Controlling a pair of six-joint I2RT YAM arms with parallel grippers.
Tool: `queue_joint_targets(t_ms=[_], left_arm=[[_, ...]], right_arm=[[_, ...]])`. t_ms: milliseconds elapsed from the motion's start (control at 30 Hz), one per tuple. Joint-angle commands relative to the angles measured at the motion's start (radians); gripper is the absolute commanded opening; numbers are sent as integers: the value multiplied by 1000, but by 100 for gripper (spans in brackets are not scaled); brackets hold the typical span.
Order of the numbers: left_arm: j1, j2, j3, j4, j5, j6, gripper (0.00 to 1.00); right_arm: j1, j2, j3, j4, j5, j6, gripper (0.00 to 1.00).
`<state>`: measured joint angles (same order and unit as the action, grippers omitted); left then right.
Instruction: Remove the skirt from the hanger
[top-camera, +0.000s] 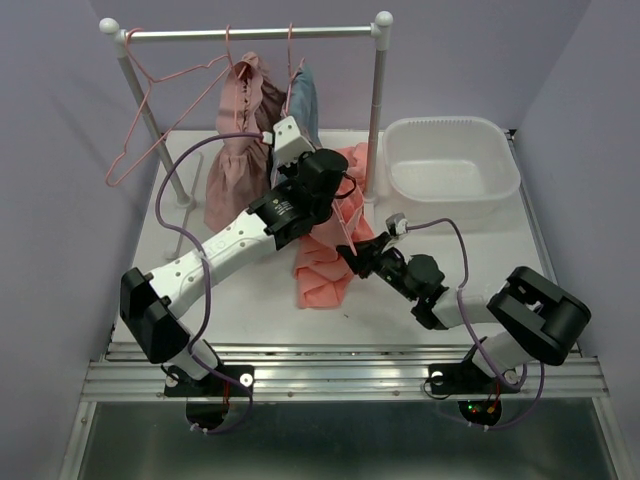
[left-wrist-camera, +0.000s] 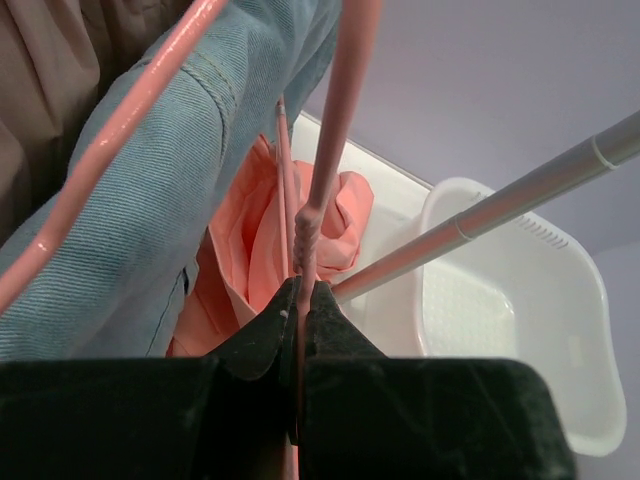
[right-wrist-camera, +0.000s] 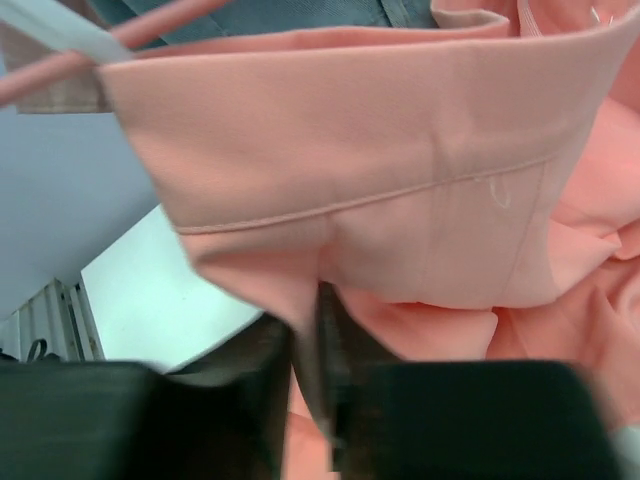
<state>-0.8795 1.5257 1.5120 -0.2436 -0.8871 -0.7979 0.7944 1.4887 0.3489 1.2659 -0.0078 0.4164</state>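
The salmon skirt (top-camera: 325, 268) hangs from a pink wire hanger (left-wrist-camera: 322, 150) and its lower part lies crumpled on the table. My left gripper (top-camera: 343, 192) is shut on the hanger's wire, seen pinched between the jaws in the left wrist view (left-wrist-camera: 300, 300), with the skirt (left-wrist-camera: 250, 240) just beyond. My right gripper (top-camera: 357, 262) is shut on the edge of the skirt's waistband (right-wrist-camera: 380, 150); in the right wrist view the fabric runs down between the jaws of the gripper (right-wrist-camera: 305, 335). The hanger's hook is hidden behind my left wrist.
A blue denim garment (top-camera: 303, 95) and a dusty pink dress (top-camera: 238, 150) hang on the white rack rod (top-camera: 250, 33). An empty pink hanger (top-camera: 150, 110) hangs at the left. A white basin (top-camera: 452, 165) stands at the back right beside the rack post (top-camera: 377, 110).
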Motion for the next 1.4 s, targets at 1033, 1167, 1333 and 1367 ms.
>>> queue_joint_targets(t_ms=[1033,1167,1333,1367], left_arm=[[212,275,272,-25,-93,14,0],[212,197,180,73,47,122,0],[211,73,39,179,314,209,0],[211,33,12,190,353,224,0]], right_arm=[[37,-478,-157,-92,-46,1,1],[37,-456,-142,-175,30,13,1],[37,-424,-96,-288,170,47,1],[37,-420,-82,-354,207,50,1]])
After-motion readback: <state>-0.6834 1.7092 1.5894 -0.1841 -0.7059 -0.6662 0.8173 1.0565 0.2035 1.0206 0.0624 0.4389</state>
